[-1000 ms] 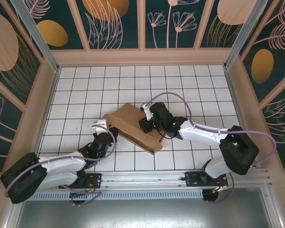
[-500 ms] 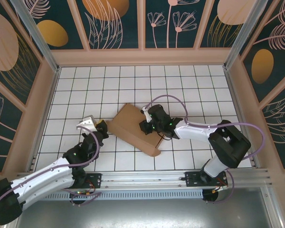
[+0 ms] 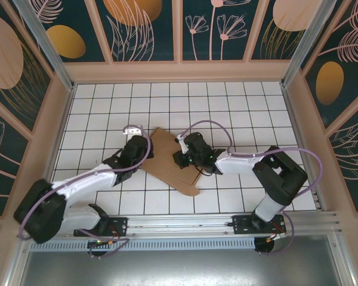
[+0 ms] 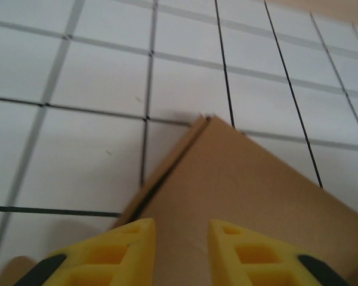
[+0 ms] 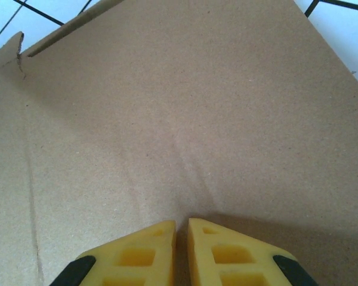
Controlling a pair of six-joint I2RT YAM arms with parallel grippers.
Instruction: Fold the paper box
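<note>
L gripper: yellow fingers part-spread, narrow gap, nothing betw. them. I see it hanging just over the far-left corner of the plain brown corrugated-cardboard paper box. R gripper: tips pressed almost together, down on the box's flat top panel, faint wrinkle in the board there. Box lies flat approx mid-way on the white black-gridded table, betw. both arms; a second layer of board shows along its left edge.
</note>
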